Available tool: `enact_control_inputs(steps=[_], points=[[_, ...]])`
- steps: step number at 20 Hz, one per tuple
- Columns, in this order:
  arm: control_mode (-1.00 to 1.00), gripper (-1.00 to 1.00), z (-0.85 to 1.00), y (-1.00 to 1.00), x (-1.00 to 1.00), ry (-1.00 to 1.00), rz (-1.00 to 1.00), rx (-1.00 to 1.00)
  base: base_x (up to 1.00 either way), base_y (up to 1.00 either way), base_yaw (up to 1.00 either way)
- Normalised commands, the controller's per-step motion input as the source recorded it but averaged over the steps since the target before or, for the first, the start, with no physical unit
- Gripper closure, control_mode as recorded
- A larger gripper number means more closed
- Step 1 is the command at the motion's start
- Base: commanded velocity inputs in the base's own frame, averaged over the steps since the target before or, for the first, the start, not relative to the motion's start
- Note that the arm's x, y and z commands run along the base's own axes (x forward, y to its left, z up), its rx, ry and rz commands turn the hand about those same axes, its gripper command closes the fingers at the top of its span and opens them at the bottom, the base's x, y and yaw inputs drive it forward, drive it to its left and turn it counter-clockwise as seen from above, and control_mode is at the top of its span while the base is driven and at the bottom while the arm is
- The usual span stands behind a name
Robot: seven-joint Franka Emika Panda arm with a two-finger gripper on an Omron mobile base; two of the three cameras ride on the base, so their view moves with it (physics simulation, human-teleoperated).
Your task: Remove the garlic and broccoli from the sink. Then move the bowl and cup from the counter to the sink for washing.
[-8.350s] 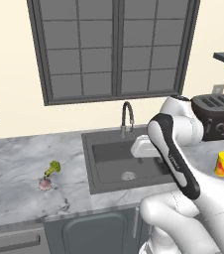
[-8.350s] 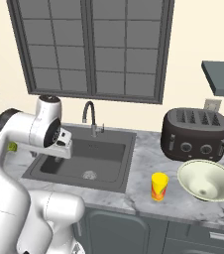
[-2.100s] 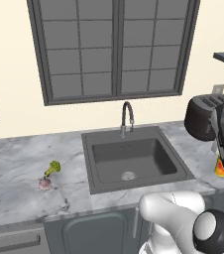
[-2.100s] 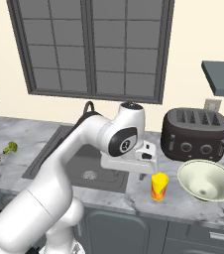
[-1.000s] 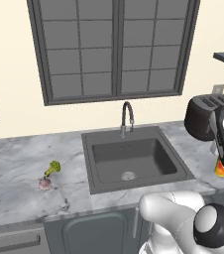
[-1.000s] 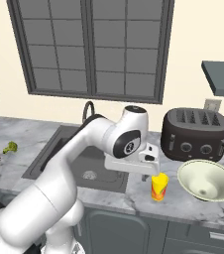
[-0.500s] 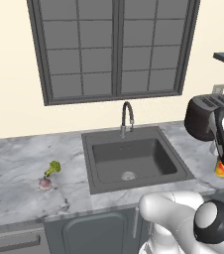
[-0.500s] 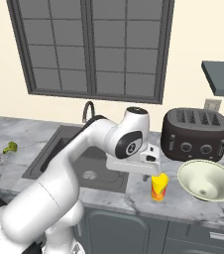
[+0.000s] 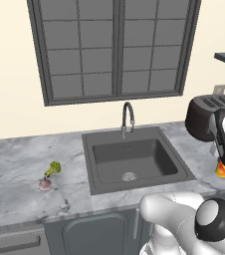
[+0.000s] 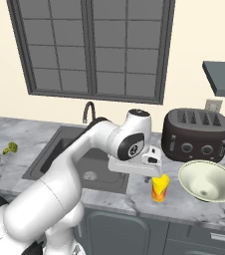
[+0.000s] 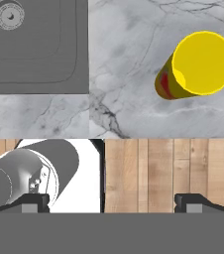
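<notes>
A white robot arm is reaching across a marble counter (image 10: 45, 130) toward its right side, with the gripper (image 10: 157, 168) hanging just above a yellow cup (image 10: 160, 187). The jaws are standing wide apart and are gripping nothing. In the hand view the fingertips (image 11: 196, 203) are sitting at the lower edge, far apart, and the cup (image 11: 196, 66) is lying ahead of them on the marble, seen from above with its red patch on the side.

The cup is standing on the counter just right of the sink (image 10: 59, 149), and a wide pale bowl (image 10: 206, 181) is sitting just beside it, further right. A dark toaster (image 10: 196, 134) is standing behind the bowl, against the wall.

The sink (image 9: 134, 159) is lying below a window (image 9: 114, 47), with a dark curved tap (image 9: 128, 118) at its back rim and a pale drain disc (image 9: 128, 176) in its floor.

Left of the sink, well apart from it, the broccoli (image 9: 53, 169) and the garlic (image 9: 45, 185) are resting close together on the counter.
</notes>
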Motion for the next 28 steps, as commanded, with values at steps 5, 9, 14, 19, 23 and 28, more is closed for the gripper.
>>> enact_control_inputs(steps=[5, 9, 14, 19, 23, 28], points=[[-1.0, -1.0, -0.09, -0.01, 0.04, 0.0, 0.0, 0.0, 0.0, 0.0, 0.0], [-1.0, -1.0, -0.09, -0.01, 0.05, 0.0, 0.0, 0.0, 0.0, 0.0, 0.0], [-1.0, -1.0, -0.07, -0.01, 0.06, 0.0, 0.0, 0.0, 0.0, 0.0, 0.0], [-1.0, -1.0, -0.05, -0.04, 0.06, 0.0, 0.0, 0.0, 0.0, 0.0, 0.0], [-1.0, -1.0, -0.04, -0.05, 0.05, 0.0, 0.0, 0.0, 0.0, 0.0, 0.0], [-1.0, -1.0, -0.04, -0.05, 0.05, 0.0, 0.0, 0.0, 0.0, 0.0, 0.0]])
